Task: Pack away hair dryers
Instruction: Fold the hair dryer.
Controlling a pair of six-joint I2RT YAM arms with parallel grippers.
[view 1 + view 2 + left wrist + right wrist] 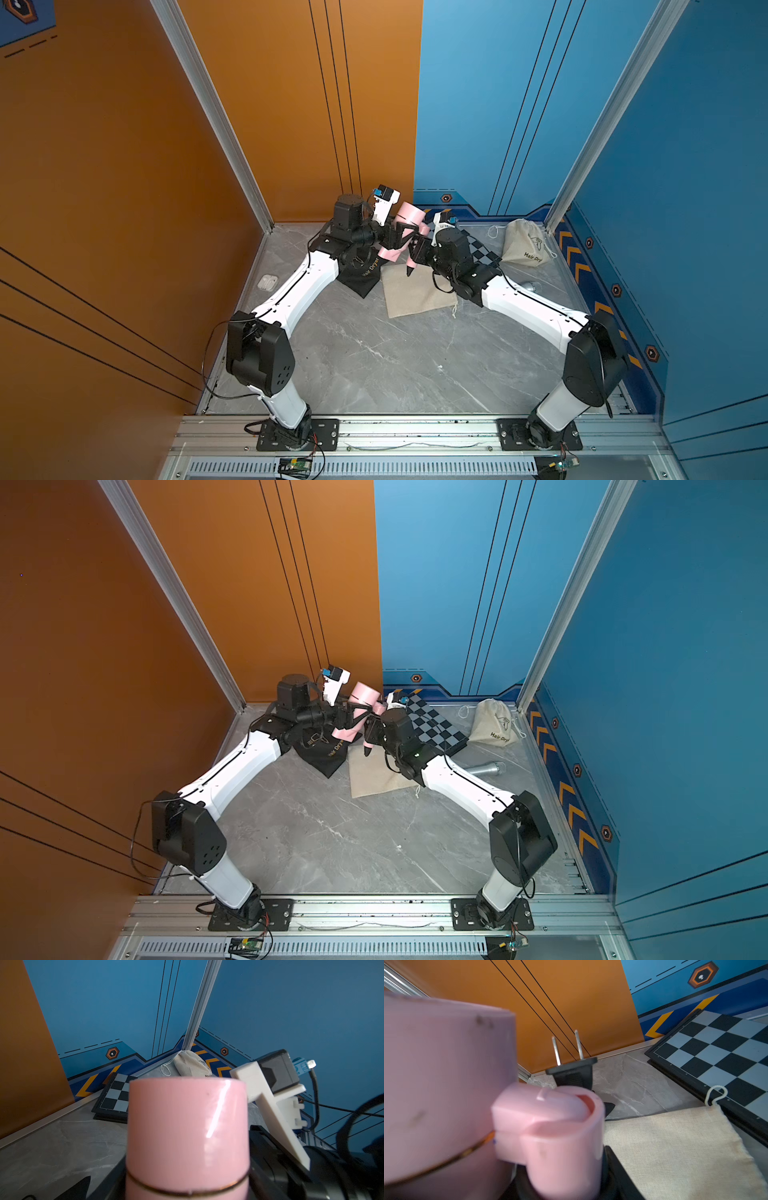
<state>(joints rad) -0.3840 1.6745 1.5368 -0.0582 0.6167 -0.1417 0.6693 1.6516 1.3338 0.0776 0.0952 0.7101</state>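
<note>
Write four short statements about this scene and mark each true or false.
1. The left pincer and right pincer hold the pale pink hair dryer above the grey marbled table. True.
2. The flat beige cloth bag hangs in the air. False: it lies on the table below the dryer.
3. A black-and-grey checkered board rests on the table. True.
4. The silver-grey microphone sits inside a bag. False: it lies bare on the table beside the right arm.
</note>
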